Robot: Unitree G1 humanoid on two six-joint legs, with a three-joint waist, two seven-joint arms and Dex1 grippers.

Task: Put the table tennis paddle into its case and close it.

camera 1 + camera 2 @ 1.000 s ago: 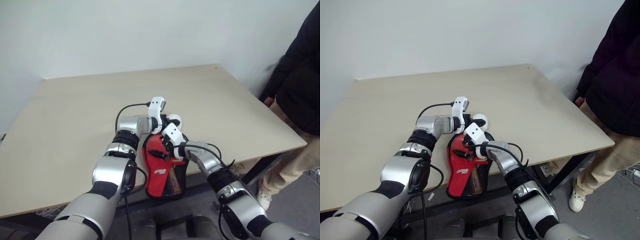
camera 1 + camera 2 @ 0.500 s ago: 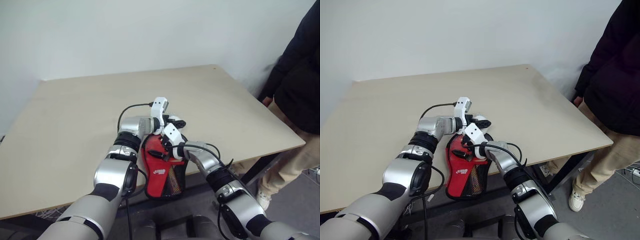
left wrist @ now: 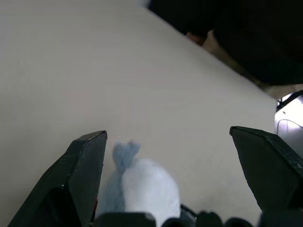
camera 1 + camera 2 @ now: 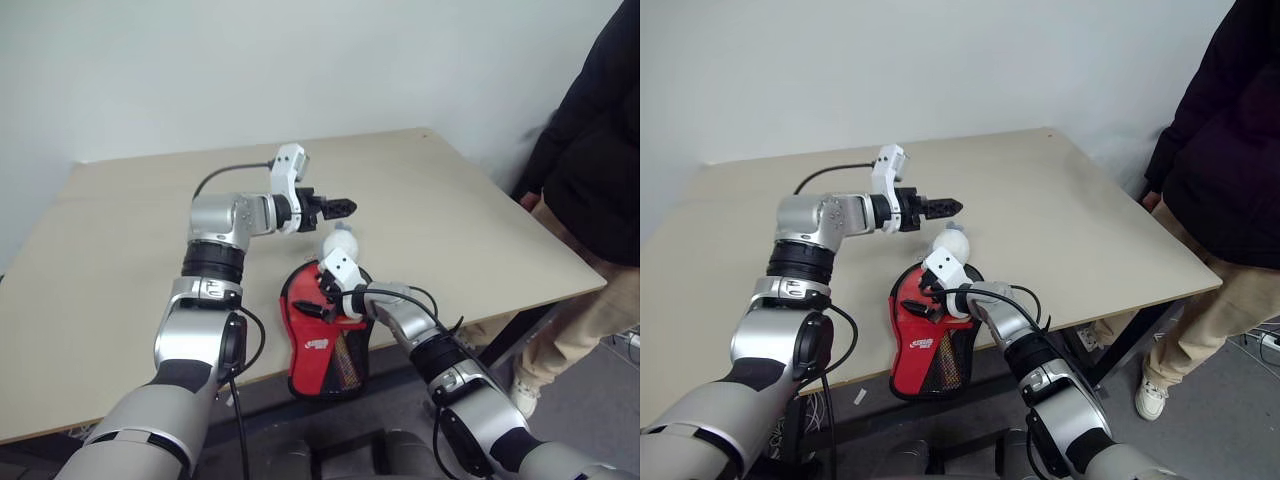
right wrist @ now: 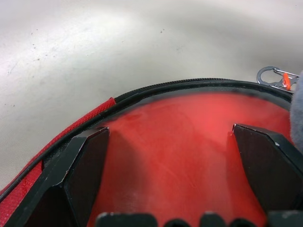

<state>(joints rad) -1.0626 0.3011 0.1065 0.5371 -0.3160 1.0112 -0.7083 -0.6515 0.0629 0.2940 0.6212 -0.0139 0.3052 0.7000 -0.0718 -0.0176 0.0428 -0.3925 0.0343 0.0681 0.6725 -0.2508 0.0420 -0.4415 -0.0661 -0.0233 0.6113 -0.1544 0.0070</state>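
The case (image 4: 322, 335) lies at the table's front edge with its lower end hanging over it. It shows a red face under clear plastic (image 5: 175, 142), black zipper edging and a black mesh part. Its pale plush charm (image 4: 340, 241) rests on the table at its far end. The paddle is hidden; I cannot tell the red under the window apart from it. My left gripper (image 4: 345, 208) hovers open and empty above and beyond the charm (image 3: 142, 189). My right gripper (image 4: 322, 298) is open, low over the case's upper part, fingers (image 5: 80, 165) straddling the window.
A person in dark top and tan trousers (image 4: 590, 200) stands at the table's right edge. A small metal carabiner (image 5: 273, 75) lies by the case's rim. The pale wooden table (image 4: 130, 240) stretches bare to the left and far side.
My left gripper came off the charm end of the case, opened wider and rose up and leftward over the table. The right gripper and the case stayed put.
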